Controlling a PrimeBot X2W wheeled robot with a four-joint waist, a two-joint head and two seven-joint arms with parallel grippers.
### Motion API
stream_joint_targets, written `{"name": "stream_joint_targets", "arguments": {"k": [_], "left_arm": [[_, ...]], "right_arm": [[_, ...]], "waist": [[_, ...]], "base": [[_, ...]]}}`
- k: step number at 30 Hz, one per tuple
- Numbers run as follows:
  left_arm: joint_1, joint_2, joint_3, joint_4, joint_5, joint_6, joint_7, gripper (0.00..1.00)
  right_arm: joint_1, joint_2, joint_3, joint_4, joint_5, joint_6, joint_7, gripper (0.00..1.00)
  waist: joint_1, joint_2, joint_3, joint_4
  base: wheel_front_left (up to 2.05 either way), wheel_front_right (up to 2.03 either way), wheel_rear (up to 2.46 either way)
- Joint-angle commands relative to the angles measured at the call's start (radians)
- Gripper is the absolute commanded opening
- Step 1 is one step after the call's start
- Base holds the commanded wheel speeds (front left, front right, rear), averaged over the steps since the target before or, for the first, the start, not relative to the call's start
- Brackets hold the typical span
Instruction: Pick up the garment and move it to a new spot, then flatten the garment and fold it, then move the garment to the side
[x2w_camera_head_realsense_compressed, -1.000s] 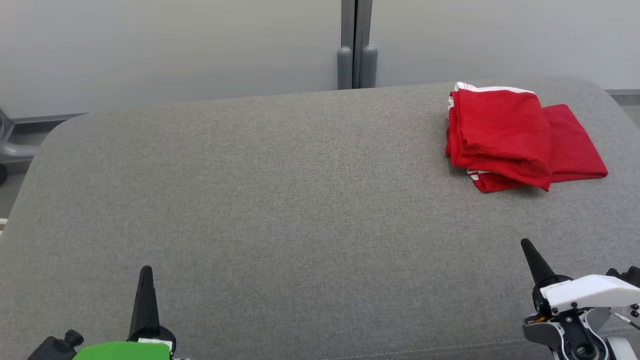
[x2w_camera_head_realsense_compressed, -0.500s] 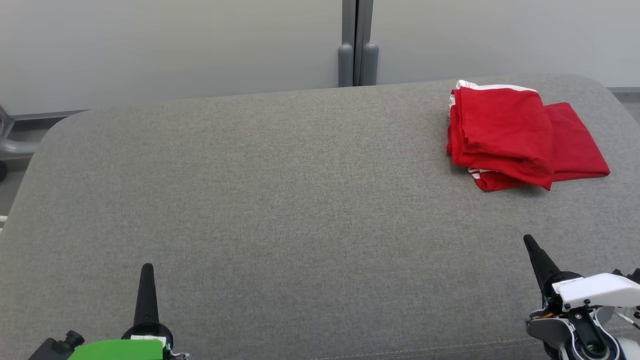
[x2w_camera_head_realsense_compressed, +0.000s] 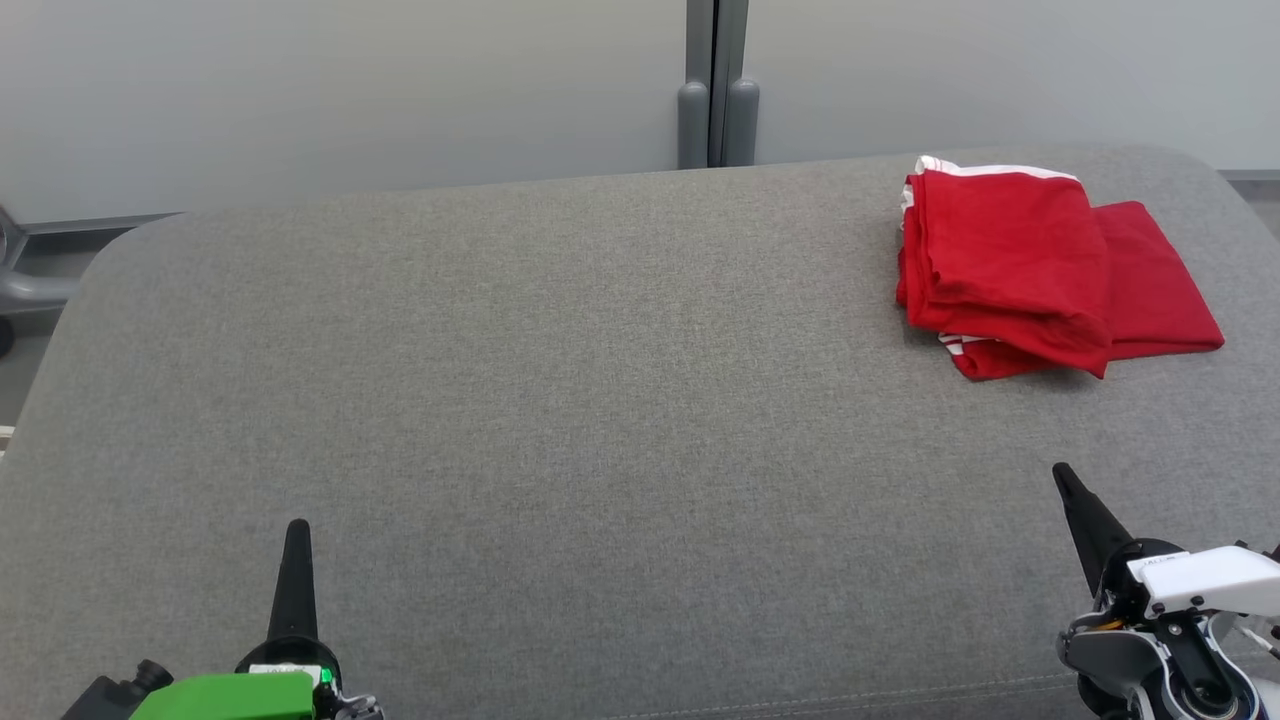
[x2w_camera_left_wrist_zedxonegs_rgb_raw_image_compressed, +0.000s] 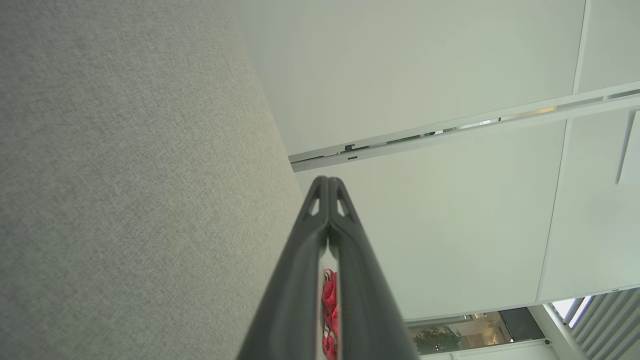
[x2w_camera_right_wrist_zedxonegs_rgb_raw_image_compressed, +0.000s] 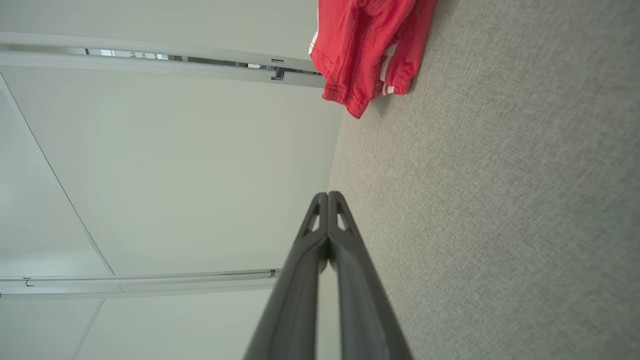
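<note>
A red garment (x2w_camera_head_realsense_compressed: 1040, 270) with white stripes lies folded at the far right of the grey cushioned surface (x2w_camera_head_realsense_compressed: 560, 420). The right wrist view shows the garment (x2w_camera_right_wrist_zedxonegs_rgb_raw_image_compressed: 370, 45) at its top, far beyond the fingertips. A sliver of the garment (x2w_camera_left_wrist_zedxonegs_rgb_raw_image_compressed: 328, 310) peeks between the left fingers. My left gripper (x2w_camera_head_realsense_compressed: 297, 530) sits at the lower left, shut and holding nothing, fingertips together (x2w_camera_left_wrist_zedxonegs_rgb_raw_image_compressed: 327, 181). At the lower right my right gripper (x2w_camera_head_realsense_compressed: 1062, 475) is shut and holding nothing too, its tips touching (x2w_camera_right_wrist_zedxonegs_rgb_raw_image_compressed: 327, 196), well short of the garment.
A pale wall with a grey vertical post (x2w_camera_head_realsense_compressed: 715, 85) stands behind the surface. A grey metal frame (x2w_camera_head_realsense_compressed: 25, 290) shows at the far left. The wide grey middle lies between both grippers and the garment.
The whole head view has shifted slightly, so the camera moved. Both grippers stay shut, with the right one moved a little to the right.
</note>
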Motion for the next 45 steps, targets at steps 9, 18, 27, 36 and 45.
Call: {"name": "stream_joint_targets", "arguments": {"k": [9, 18, 27, 36, 45], "left_arm": [[-0.019, 0.0, -0.004, -0.012, -0.08, -0.005, 0.011, 0.0], [-0.021, -0.002, -0.008, -0.015, -0.146, -0.006, 0.017, 0.0], [-0.022, -0.003, -0.01, -0.017, -0.19, -0.007, 0.024, 0.0], [-0.022, -0.002, -0.01, -0.017, -0.19, -0.007, 0.024, 0.0], [-0.022, -0.002, -0.01, -0.017, -0.19, -0.007, 0.023, 0.0]], "right_arm": [[-0.012, 0.001, -0.021, -0.014, 0.077, 0.0, 0.032, 0.0], [-0.012, 0.004, -0.036, -0.017, 0.135, 0.0, 0.057, 0.0], [-0.012, 0.006, -0.048, -0.019, 0.174, 0.0, 0.074, 0.0], [-0.011, 0.006, -0.047, -0.019, 0.174, 0.0, 0.074, 0.0], [-0.011, 0.006, -0.047, -0.019, 0.174, 0.0, 0.074, 0.0]], "waist": [[0.0, 0.0, 0.005, 0.001], [0.0, 0.0, 0.009, 0.003], [0.0, 0.0, 0.013, 0.004], [0.0, 0.0, 0.013, 0.004], [0.0, 0.0, 0.013, 0.004]], "base": [[0.0, 0.0, 0.0], [0.0, 0.0, 0.0], [0.0, 0.0, 0.0], [0.0, 0.0, 0.0], [0.0, 0.0, 0.0]]}}
